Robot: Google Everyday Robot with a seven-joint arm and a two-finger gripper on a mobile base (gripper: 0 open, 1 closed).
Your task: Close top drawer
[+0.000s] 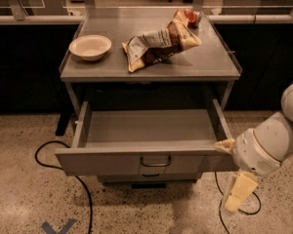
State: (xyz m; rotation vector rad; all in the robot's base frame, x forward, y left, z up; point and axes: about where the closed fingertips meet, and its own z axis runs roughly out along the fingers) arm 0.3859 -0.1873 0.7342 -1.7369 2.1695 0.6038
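Observation:
The top drawer (112,161) of the grey metal cabinet is pulled far out and its grey tray is empty. A small metal loop handle (155,162) sits at the centre of its front panel. My gripper (226,177) is at the drawer's front right corner, on the white arm (268,145) coming in from the right. It is open: one cream finger (223,145) lies against the top of the right front corner, the other (239,191) hangs below the panel's right end.
On the cabinet top (210,62) lie a white bowl (90,47) and a crumpled snack bag (158,45). A lower drawer (150,177) shows under the open one. Black cables (46,152) loop on the speckled floor left and right. Dark cabinets flank both sides.

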